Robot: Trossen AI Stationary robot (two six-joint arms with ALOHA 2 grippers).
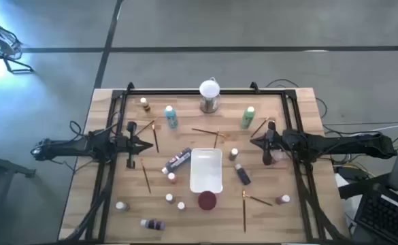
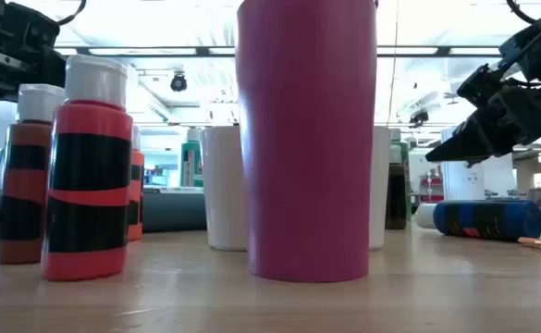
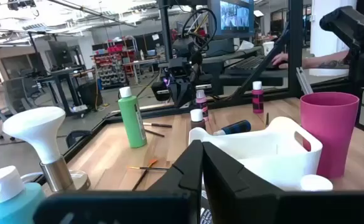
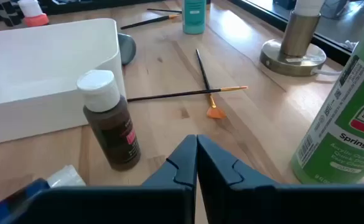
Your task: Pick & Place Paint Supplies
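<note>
Right gripper (image 4: pixel 196 163) near brown bottle (image 4: pixel 111 124)

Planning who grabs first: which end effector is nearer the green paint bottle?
Right. The right end effector, shut, sits just in front of the green paint bottle, close by. The left end effector, also shut, is across the table, beyond the white tray.

We've got a white tray (image 1: pixel 206 170) sitting mid-table, a dark red cup (image 1: pixel 207 200) just beside it toward the near edge, and a white globe on a metal base (image 1: pixel 209 95) by the far edge.
</note>
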